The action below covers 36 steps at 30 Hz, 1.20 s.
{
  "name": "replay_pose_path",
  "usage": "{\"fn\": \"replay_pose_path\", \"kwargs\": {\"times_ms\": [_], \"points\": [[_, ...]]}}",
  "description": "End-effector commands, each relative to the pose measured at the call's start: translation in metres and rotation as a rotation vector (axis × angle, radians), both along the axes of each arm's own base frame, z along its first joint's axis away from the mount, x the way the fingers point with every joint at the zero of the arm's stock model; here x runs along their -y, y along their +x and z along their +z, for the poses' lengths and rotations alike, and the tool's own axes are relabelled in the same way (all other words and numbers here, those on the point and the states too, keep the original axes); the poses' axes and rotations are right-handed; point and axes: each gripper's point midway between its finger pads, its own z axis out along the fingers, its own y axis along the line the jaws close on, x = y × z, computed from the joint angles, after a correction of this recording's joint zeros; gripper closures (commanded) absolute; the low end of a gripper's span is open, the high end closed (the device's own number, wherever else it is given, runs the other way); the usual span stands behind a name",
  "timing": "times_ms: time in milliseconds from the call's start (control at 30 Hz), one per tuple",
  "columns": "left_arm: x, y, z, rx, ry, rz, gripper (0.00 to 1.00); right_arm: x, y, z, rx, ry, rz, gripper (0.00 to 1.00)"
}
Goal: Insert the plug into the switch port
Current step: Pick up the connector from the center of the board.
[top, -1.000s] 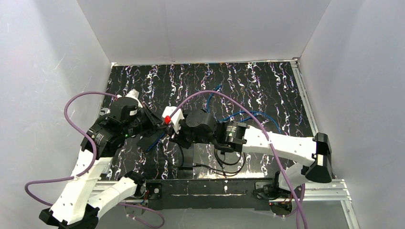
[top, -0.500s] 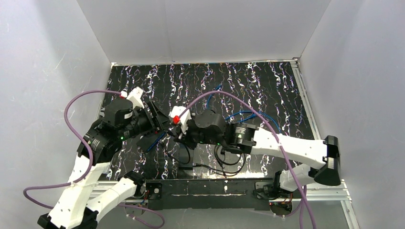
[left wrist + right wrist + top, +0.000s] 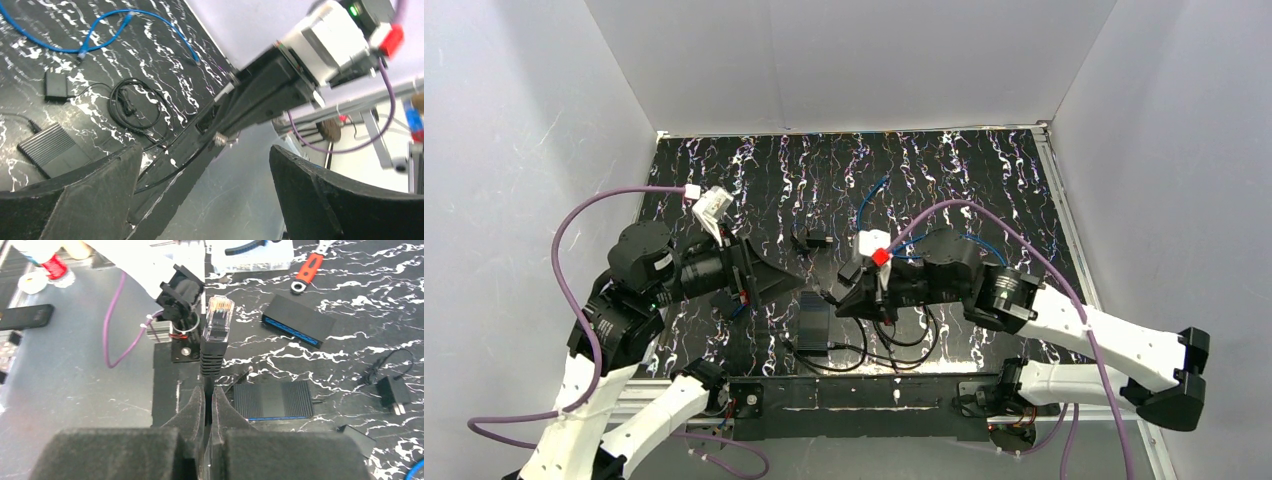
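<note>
My right gripper (image 3: 209,390) is shut on a black cable just behind its clear plug (image 3: 219,317), which sticks out past the fingertips, off the table. The switch (image 3: 272,400), a ribbed black box with a blue edge, lies flat on the mat just right of and below the plug; from above the switch (image 3: 814,325) sits near the front edge, left of my right gripper (image 3: 842,300). My left gripper (image 3: 205,150) stands wide open with nothing between its fingers. It hovers left of the switch, and from above my left gripper (image 3: 794,283) points toward the right arm.
A second black box with a blue port face (image 3: 298,320) lies farther off. A black cable coil (image 3: 899,335), a blue cable (image 3: 944,240) and a small power adapter (image 3: 816,240) lie on the mat. An orange-handled wrench (image 3: 305,272) lies near a clear box (image 3: 252,255). White walls enclose three sides.
The two grippers met at centre-left a second ago. My left gripper has since opened and drawn back left, while my right gripper has shut on the cable and carried the plug rightward.
</note>
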Motion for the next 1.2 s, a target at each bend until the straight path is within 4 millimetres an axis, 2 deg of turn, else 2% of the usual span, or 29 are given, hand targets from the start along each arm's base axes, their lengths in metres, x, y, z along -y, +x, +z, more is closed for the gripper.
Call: {"fn": "replay_pose_path", "kwargs": {"times_ms": [0,267,433,867,1167], "points": [[0.009,-0.028,0.014,0.175,-0.026,-0.230,0.02,0.015,-0.031,0.031,-0.059,0.116,0.217,0.99],[0.011,-0.055,0.031,0.381,-0.081,-0.392,0.02,0.032,-0.065,0.061,-0.174,0.142,0.518,0.99],[0.014,-0.063,0.034,0.449,-0.111,-0.469,0.02,0.031,-0.075,0.076,-0.246,0.135,0.629,0.99],[0.019,-0.069,0.040,0.488,-0.178,-0.534,0.02,0.000,-0.063,0.094,-0.392,0.120,0.679,0.99],[0.018,-0.076,0.040,0.484,-0.185,-0.574,0.16,-0.013,-0.057,0.095,-0.449,0.109,0.688,0.99]]}}
